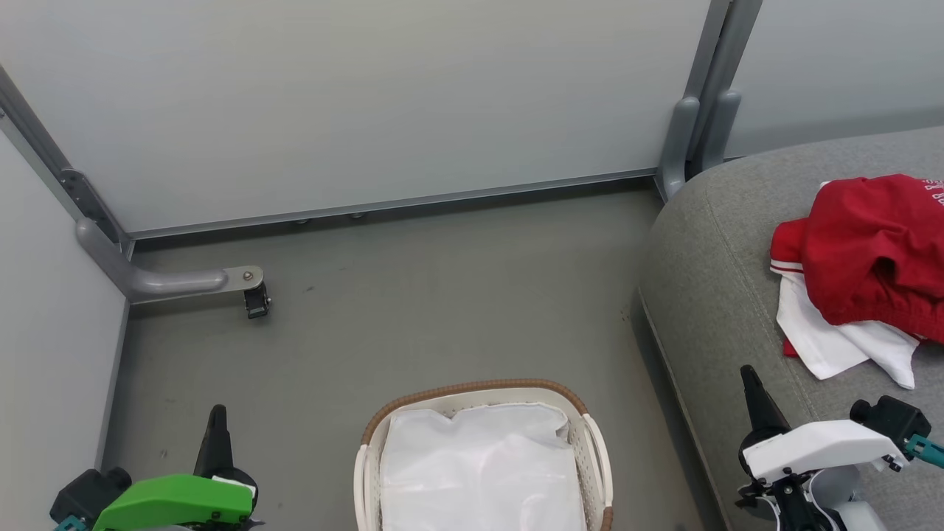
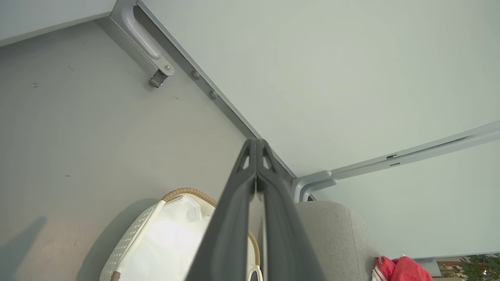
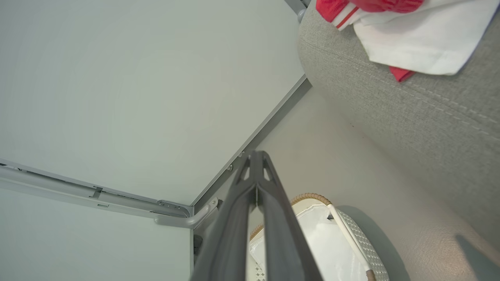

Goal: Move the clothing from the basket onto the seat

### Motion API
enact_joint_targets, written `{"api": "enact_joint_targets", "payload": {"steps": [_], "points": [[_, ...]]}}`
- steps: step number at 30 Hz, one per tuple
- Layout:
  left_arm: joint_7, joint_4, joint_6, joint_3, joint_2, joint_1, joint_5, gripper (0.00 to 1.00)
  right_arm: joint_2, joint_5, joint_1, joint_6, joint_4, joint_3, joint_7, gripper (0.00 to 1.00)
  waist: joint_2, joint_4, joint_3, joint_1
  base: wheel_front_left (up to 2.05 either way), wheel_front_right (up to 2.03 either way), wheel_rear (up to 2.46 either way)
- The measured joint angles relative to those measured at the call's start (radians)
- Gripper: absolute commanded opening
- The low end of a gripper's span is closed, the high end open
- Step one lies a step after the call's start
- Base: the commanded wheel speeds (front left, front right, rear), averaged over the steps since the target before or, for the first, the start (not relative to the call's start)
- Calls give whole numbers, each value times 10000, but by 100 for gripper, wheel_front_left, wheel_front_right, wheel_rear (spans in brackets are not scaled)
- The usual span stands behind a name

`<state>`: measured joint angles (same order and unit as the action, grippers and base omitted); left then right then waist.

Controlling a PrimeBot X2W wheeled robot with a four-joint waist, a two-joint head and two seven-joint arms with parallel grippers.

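- The clothing (image 1: 863, 265), a red and white heap, is piled on the grey seat (image 1: 719, 295), apart from the basket (image 1: 472, 388).
- The basket is parked on the floor (image 1: 442, 295) beside the seat, with a white liner (image 1: 479, 464) seen inside.
- The left pincer (image 1: 217, 424) is pressed closed with nothing gripped, left of the basket.
- The right pincer (image 1: 752, 383) is closed too, nothing gripped, over the seat's front edge.

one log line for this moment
red and white clothing on grey fabric seat | white perforated basket shows white liner | left tool shut | right tool shut
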<state>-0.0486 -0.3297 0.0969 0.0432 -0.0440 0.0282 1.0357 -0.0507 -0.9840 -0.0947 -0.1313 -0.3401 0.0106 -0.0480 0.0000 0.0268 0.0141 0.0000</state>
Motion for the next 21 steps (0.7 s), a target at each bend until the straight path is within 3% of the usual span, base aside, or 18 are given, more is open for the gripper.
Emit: {"api": "enact_joint_targets", "payload": {"steps": [21], "points": [[577, 303, 100, 244, -6, 250, 2054, 0, 12, -2196, -29, 0, 336, 364, 579, 0, 0, -78, -32, 0, 0, 0, 0]]}}
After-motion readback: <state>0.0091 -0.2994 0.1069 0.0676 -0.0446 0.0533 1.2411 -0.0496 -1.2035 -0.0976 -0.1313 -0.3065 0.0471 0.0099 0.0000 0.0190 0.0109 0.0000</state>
